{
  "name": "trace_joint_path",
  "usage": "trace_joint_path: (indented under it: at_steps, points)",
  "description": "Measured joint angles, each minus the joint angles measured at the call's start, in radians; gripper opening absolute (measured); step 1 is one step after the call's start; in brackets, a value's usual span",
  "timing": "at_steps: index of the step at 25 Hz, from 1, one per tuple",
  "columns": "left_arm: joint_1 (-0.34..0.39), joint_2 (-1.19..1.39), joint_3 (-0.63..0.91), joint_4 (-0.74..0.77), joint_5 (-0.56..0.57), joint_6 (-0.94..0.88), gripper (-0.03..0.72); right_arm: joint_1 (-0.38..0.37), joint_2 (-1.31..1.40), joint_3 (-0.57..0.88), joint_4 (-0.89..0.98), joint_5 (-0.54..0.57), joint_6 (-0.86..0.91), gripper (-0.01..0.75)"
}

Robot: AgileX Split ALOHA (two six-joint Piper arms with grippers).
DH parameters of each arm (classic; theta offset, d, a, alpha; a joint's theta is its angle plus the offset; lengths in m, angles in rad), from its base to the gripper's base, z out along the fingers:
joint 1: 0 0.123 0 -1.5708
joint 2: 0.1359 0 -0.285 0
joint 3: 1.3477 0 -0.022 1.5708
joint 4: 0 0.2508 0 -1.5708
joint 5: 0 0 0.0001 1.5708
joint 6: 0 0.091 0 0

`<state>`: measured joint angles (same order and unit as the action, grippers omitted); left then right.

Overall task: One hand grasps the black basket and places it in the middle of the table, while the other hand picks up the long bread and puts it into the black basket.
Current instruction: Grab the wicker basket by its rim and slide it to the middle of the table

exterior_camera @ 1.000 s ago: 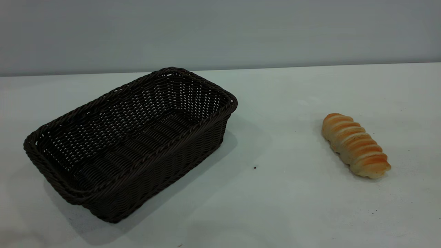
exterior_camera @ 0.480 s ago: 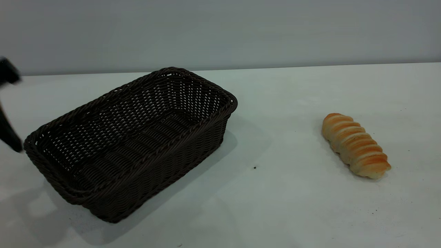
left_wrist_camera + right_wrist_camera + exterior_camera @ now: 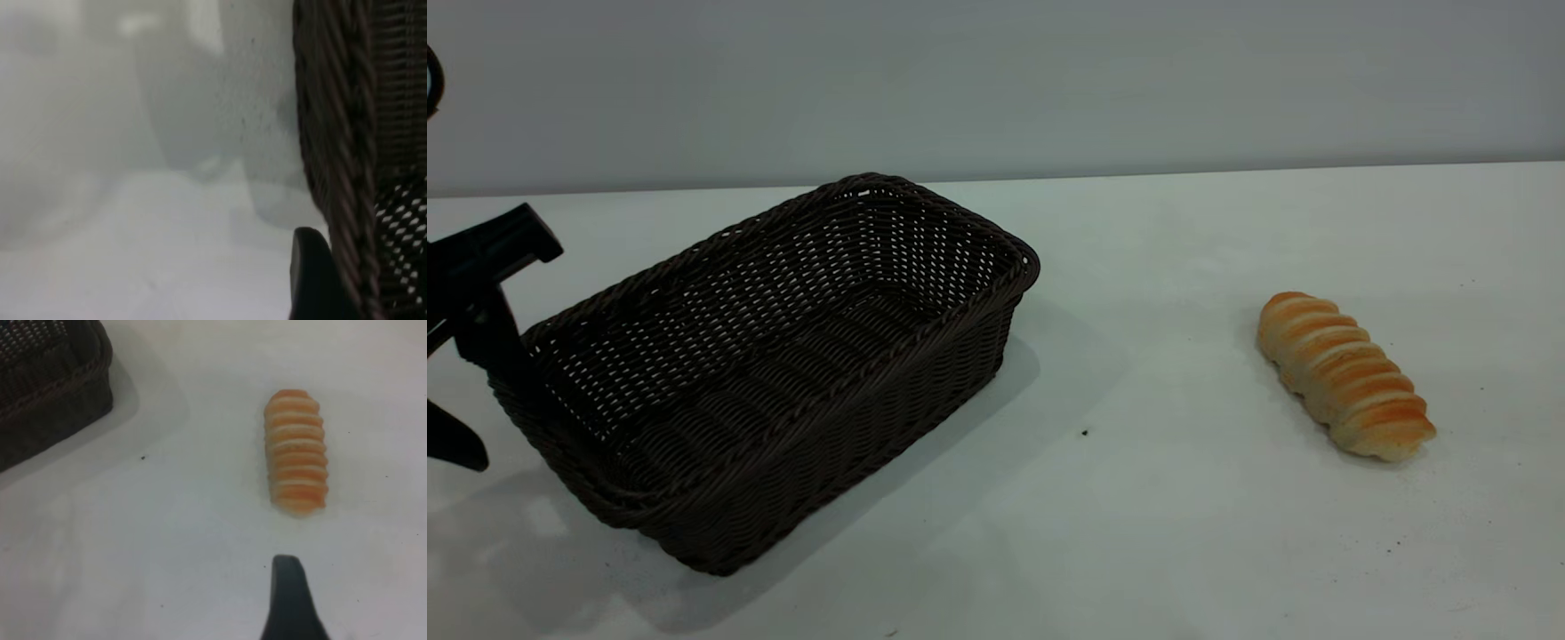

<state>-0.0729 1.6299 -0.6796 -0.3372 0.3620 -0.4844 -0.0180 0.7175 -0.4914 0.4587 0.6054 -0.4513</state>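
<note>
The black basket (image 3: 783, 356) stands on the left half of the table (image 3: 1138, 498), set at an angle. My left gripper (image 3: 494, 413) is open at the basket's left corner. One finger (image 3: 498, 342) reaches over the braided rim and the other finger (image 3: 454, 444) stays outside it. In the left wrist view one dark finger (image 3: 313, 280) lies against the outer side of the rim (image 3: 333, 133); the other is hidden. The long bread (image 3: 1344, 375) lies on the right, untouched. My right gripper (image 3: 347, 607) hovers open well short of the bread (image 3: 295, 450), with one finger (image 3: 288, 600) showing.
A grey wall (image 3: 996, 80) runs along the table's far edge. White tabletop stretches between basket and bread, marked by a small dark speck (image 3: 1085, 433). The basket's near corner (image 3: 53, 387) shows in the right wrist view.
My left gripper came in from the left edge and moved to the basket's left corner, now astride its rim. Basket and bread have not moved.
</note>
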Motion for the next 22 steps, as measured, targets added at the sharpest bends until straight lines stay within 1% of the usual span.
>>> trace_joint_path:
  at_steps: [8,11,15,17,19,20,21,22]
  points:
    - [0.000,0.087,-0.006,-0.048,-0.060,-0.001,0.435,0.000,0.000,0.000,-0.009,0.008,-0.001,0.494]
    - [0.000,0.126,-0.006,-0.056,-0.116,-0.001,0.435,0.000,0.000,0.000,-0.015,0.009,-0.001,0.494]
    - [0.000,0.215,-0.009,-0.107,-0.215,-0.001,0.435,0.000,0.000,0.000,-0.017,0.010,-0.002,0.494]
    - [0.000,0.269,-0.020,-0.127,-0.239,-0.001,0.430,0.000,0.000,0.000,-0.017,0.011,-0.002,0.494]
    - [0.000,0.312,-0.040,-0.132,-0.250,-0.001,0.397,0.000,0.000,0.000,-0.017,0.011,-0.002,0.494]
    - [0.000,0.329,-0.050,-0.137,-0.253,-0.001,0.355,0.000,0.000,0.000,-0.017,0.011,-0.002,0.494]
    - [-0.001,0.339,-0.060,-0.142,-0.254,-0.001,0.290,0.000,0.000,0.000,-0.017,0.011,-0.002,0.493]
    - [-0.002,0.346,-0.066,-0.145,-0.255,-0.004,0.207,0.000,0.000,0.000,-0.017,0.011,-0.002,0.493]
